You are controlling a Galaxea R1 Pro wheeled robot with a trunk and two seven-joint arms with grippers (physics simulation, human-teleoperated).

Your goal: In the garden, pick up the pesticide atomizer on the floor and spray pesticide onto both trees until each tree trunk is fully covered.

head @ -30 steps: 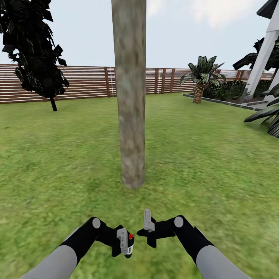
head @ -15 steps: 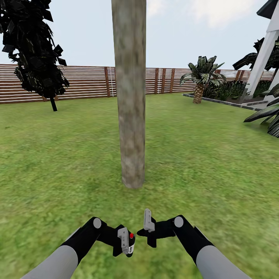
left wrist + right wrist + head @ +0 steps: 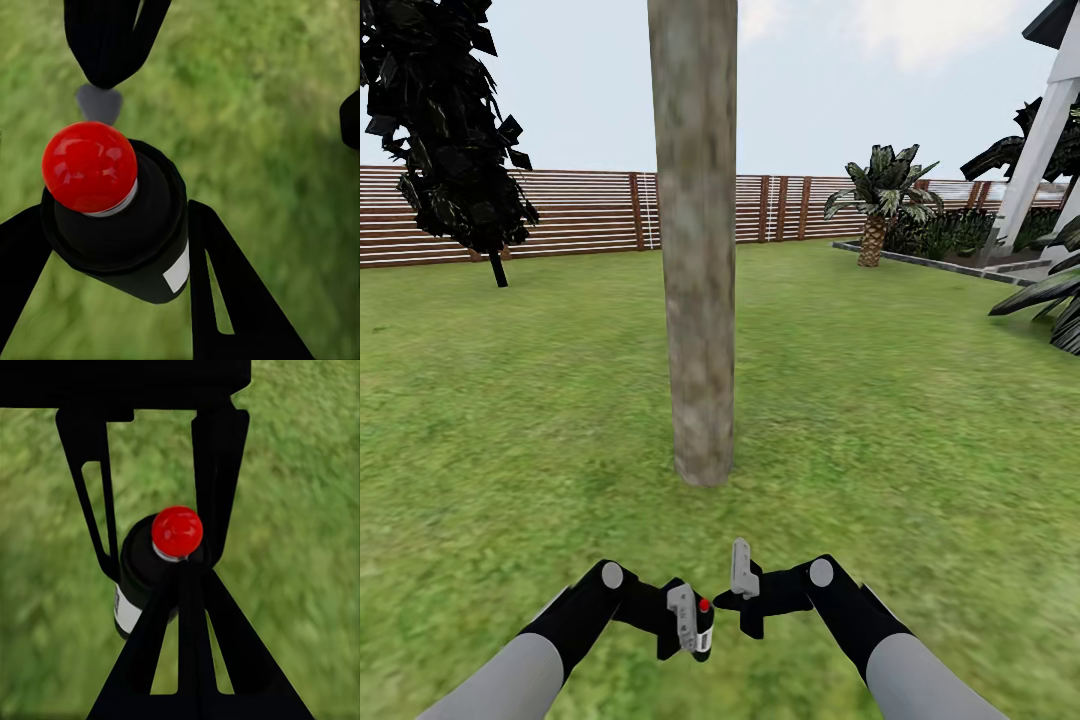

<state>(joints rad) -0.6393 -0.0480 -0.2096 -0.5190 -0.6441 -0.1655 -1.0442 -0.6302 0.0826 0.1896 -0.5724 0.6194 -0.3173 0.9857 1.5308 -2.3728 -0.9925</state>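
Left claw (image 3: pixel 690 625) is clamped on the pesticide atomizer (image 3: pixel 701 628), a black canister with a red spray cap (image 3: pixel 90 166), its fingers (image 3: pixel 225 292) pressed to both sides of the body above the lawn (image 3: pixel 880 400). Right claw (image 3: pixel 184 585) sits just beside it with its two fingers apart, gripping nothing. The tree trunk (image 3: pixel 698 280), mottled tan-grey, stands directly ahead of both arms, with the slatted fence (image 3: pixel 580 212) beyond.
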